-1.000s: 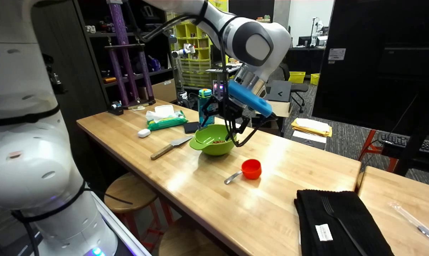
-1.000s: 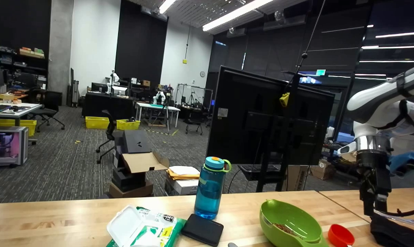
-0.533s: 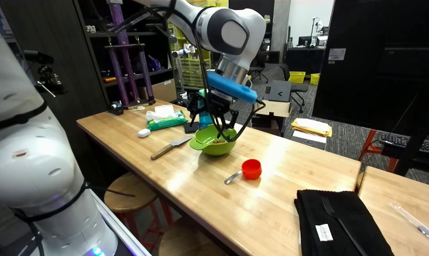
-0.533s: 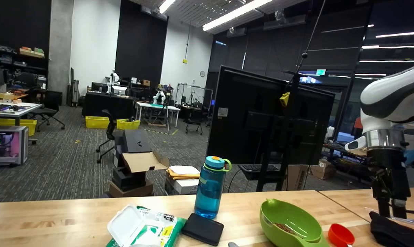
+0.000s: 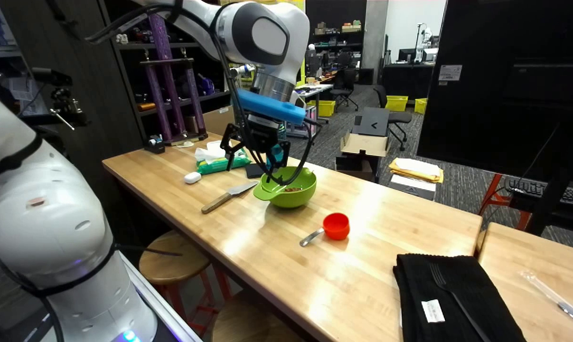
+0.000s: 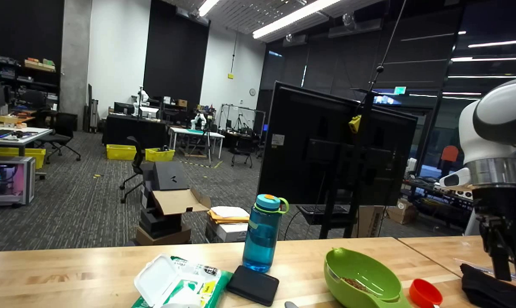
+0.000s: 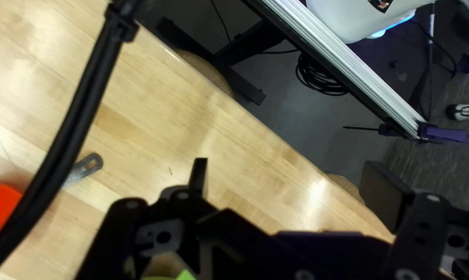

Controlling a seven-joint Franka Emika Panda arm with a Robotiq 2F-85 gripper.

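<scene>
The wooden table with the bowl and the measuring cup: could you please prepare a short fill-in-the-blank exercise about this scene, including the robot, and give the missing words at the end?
1. The tool holds nothing, and its jaws are ____ rather than shut.
2. The bowl is coloured ____, whereas the measuring cup is red.
3. The fork lies on a cloth coloured ____.
4. Of the bottle and the fork, the one standing upright is the ____.

Missing words: open; green; black; bottle.
</scene>
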